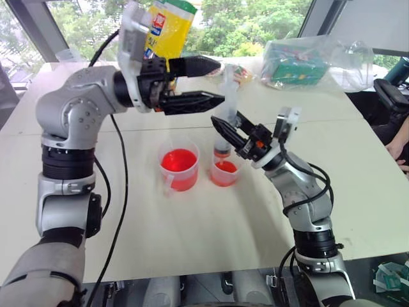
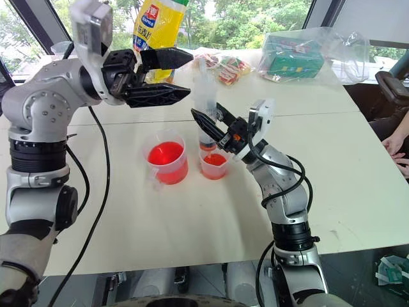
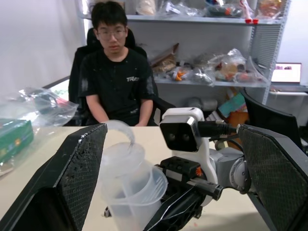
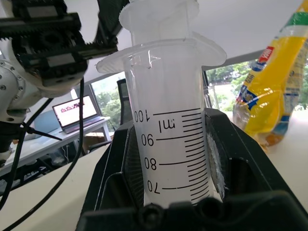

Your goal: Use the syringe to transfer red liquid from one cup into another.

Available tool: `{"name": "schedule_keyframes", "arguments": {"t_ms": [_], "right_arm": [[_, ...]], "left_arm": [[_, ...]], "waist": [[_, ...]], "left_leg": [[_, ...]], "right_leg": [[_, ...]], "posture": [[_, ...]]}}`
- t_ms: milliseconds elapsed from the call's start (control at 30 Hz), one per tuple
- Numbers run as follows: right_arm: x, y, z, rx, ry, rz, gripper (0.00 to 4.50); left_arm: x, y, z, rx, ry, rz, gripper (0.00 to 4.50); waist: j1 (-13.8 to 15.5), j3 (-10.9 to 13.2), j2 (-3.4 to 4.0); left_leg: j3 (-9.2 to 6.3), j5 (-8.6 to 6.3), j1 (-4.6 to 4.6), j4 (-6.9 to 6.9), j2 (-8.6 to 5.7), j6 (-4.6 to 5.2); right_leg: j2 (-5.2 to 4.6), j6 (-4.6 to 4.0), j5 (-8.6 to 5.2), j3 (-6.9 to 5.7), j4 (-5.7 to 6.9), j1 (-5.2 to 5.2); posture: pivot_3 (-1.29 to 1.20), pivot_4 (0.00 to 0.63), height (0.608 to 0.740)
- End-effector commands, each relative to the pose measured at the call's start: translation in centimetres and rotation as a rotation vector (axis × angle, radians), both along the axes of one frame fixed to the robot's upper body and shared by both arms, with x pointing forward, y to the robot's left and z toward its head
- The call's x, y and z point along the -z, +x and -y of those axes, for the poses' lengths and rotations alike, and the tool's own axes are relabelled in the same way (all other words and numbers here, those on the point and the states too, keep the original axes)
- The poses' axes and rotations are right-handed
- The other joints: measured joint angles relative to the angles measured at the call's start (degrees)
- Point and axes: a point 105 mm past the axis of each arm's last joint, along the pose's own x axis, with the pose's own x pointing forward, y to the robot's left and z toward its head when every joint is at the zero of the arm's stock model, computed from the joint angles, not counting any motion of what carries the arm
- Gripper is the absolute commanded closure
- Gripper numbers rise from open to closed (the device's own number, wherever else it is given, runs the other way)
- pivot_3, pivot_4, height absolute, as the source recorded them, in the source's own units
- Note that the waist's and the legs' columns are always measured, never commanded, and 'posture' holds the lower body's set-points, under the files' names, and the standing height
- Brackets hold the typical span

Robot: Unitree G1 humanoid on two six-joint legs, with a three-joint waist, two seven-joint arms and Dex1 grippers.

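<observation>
The clear syringe point(image 1: 228, 96) stands upright, its printed barrel point(image 4: 173, 144) clamped in my shut right gripper point(image 1: 225, 128). Its lower end dips into the smaller handleless cup point(image 1: 224, 173), which holds orange-red liquid. Just left of that cup stands the larger handled beaker point(image 1: 179, 167) with red liquid point(image 1: 178, 160) in it. My left gripper point(image 1: 220, 82) is open and level with the syringe's top. In the left wrist view the plunger head point(image 3: 122, 156) lies between its two fingers point(image 3: 82, 173), apart from both.
A yellow bag point(image 1: 169, 25), snack packets point(image 2: 223, 67) and a clear plastic bag holding a green box point(image 1: 307, 61) lie along the table's far side. A person point(image 3: 115, 82) sits beyond the table, and a hand point(image 1: 396, 150) shows at the right edge.
</observation>
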Motion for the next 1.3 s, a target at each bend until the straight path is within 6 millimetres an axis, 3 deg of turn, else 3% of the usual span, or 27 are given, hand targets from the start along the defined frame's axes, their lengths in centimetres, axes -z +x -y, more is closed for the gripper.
{"name": "schedule_keyframes", "arguments": {"t_ms": [33, 733, 833, 1067, 1300], "right_arm": [[-1.3, -0.4, 0.2, 0.012, 0.011, 0.061, 3.11], [-2.5, -0.7, 0.4, 0.031, -0.004, 0.103, 3.11], [-2.3, -0.8, 0.4, 0.031, -0.009, 0.102, 3.11], [-2.2, -0.9, 0.4, 0.033, -0.018, 0.099, 3.11], [-2.4, -1.2, 0.4, 0.035, -0.025, 0.105, 3.11]], "left_arm": [[-0.8, -0.7, 0.7, 0.027, 0.006, 0.049, 0.04], [0.8, 0.7, 3.2, 0.036, 0.074, 0.02, 0.04], [1.0, 0.6, 3.5, 0.051, 0.078, 0.016, 0.88], [1.2, 0.7, 3.7, 0.063, 0.083, 0.012, 4.24], [2.3, 1.0, 3.8, 0.062, 0.124, 0.014, 4.38]], "waist": [[0.0, 0.0, 0.0], [0.1, 0.0, 0.0], [0.1, 0.0, 0.0], [0.1, 0.0, 0.0], [0.1, 0.0, 0.0]], "left_leg": [[0.0, 0.0, 0.0, 0.0, 0.0, 0.0], [0.0, 0.0, 0.0, 0.05, -0.02, 0.0], [-0.01, 0.0, 0.0, 0.05, -0.03, 0.0], [-0.01, 0.0, 0.01, 0.06, -0.02, 0.0], [-0.02, 0.0, 0.01, 0.1, -0.03, 0.01]], "right_leg": [[0.0, 0.0, 0.0, 0.0, 0.0, 0.0], [0.0, 0.0, 0.0, 0.0, 0.01, 0.03], [0.0, 0.0, 0.0, 0.0, 0.01, 0.03], [0.02, 0.0, 0.0, 0.0, 0.02, 0.03], [0.02, 0.0, 0.0, 0.0, 0.02, 0.07]], "posture": [[0.0, 0.15, 0.74], [0.0, 0.15, 0.74], [0.0, 0.15, 0.74], [0.0, 0.15, 0.74], [0.0, 0.15, 0.74]]}}
